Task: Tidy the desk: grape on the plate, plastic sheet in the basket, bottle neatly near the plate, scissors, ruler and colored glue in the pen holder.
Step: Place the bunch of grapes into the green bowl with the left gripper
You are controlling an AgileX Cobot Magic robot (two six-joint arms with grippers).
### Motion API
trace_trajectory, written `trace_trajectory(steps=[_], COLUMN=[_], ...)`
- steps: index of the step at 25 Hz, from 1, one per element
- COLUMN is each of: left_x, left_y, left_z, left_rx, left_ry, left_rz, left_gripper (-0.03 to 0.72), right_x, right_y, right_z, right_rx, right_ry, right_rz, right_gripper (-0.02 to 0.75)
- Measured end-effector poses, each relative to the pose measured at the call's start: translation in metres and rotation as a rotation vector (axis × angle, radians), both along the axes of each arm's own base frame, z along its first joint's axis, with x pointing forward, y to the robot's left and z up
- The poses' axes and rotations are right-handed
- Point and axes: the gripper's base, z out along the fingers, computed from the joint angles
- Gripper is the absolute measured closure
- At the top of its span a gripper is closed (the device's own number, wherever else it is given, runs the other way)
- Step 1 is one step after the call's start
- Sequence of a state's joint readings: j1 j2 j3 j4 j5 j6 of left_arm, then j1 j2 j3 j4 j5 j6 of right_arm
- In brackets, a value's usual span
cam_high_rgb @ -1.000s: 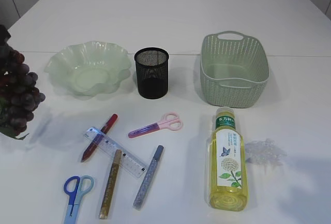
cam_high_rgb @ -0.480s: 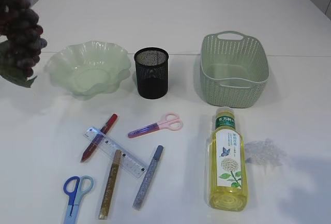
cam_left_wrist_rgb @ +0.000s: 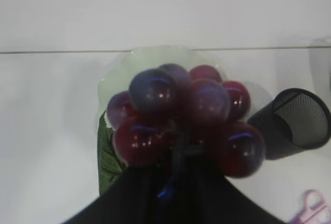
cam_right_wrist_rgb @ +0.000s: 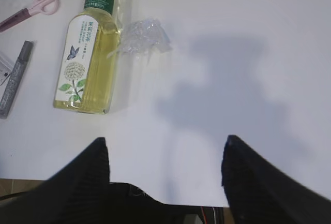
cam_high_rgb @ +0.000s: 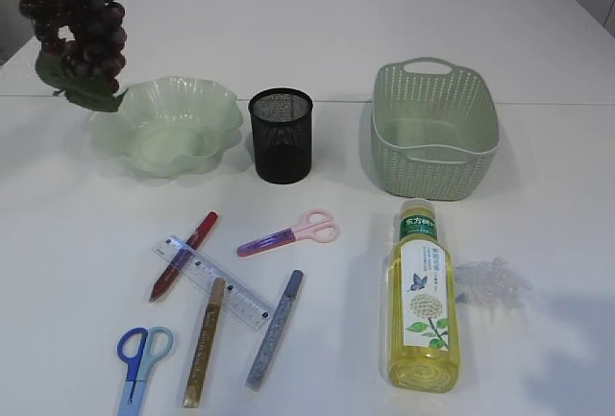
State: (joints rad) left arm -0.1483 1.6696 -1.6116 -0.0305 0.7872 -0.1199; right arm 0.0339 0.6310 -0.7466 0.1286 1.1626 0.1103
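A dark purple grape bunch [cam_high_rgb: 77, 22] with a green leaf hangs in the air over the far left rim of the pale green plate [cam_high_rgb: 165, 126]. My left gripper [cam_left_wrist_rgb: 178, 162] is shut on the grape [cam_left_wrist_rgb: 181, 115] at its stem, with the plate [cam_left_wrist_rgb: 155, 58] below. The bottle [cam_high_rgb: 421, 296] lies on its side, the crumpled plastic sheet [cam_high_rgb: 492, 281] just to its right. Pink scissors [cam_high_rgb: 288, 233], blue scissors [cam_high_rgb: 139, 363], a clear ruler [cam_high_rgb: 213, 281] and three glue sticks, red [cam_high_rgb: 183, 255], gold [cam_high_rgb: 206, 341] and silver [cam_high_rgb: 275, 328], lie at the front left. My right gripper [cam_right_wrist_rgb: 165, 151] is open over bare table.
The black mesh pen holder [cam_high_rgb: 282, 134] stands right of the plate, and the green basket [cam_high_rgb: 434, 128] stands further right. In the right wrist view the bottle [cam_right_wrist_rgb: 88, 61] and plastic sheet [cam_right_wrist_rgb: 144, 35] lie ahead and to the left of the open jaws.
The grape bunch has risen from the left edge and travelled up and to the right, reaching the plate's far left rim. Nothing else has moved.
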Motion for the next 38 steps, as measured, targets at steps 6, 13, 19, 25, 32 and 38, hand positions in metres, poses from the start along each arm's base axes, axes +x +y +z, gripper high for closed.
trace_trajectory(steps=[6,13,19,25,32,38], left_x=[0.040,0.074,0.092,0.103,0.111,0.111], left_y=[-0.006,-0.011,-0.014,-0.015,-0.016,-0.016], left_z=[-0.041,-0.095,-0.135,-0.165,-0.199,-0.217], left_rx=[-0.021,-0.029,-0.026,-0.025,-0.020,-0.014], left_ry=[-0.048,-0.051,-0.037,-0.037,-0.013,0.039], left_rz=[0.007,0.016,0.021,0.025,0.028,0.028], left_gripper=[0.573,0.568,0.565,0.565,0.564,0.540], right_x=[-0.004,-0.006,-0.007,-0.007,-0.007,-0.007], right_y=[0.000,0.000,0.000,0.000,-0.001,-0.002], right_z=[-0.002,-0.004,-0.004,-0.004,-0.004,-0.004], right_rx=[-0.005,-0.007,-0.007,-0.009,-0.021,-0.032], right_ry=[0.048,0.084,0.085,0.086,0.086,0.085], right_rz=[0.006,0.010,0.010,0.010,0.007,0.004], right_gripper=[0.209,0.209,0.209,0.209,0.210,0.210])
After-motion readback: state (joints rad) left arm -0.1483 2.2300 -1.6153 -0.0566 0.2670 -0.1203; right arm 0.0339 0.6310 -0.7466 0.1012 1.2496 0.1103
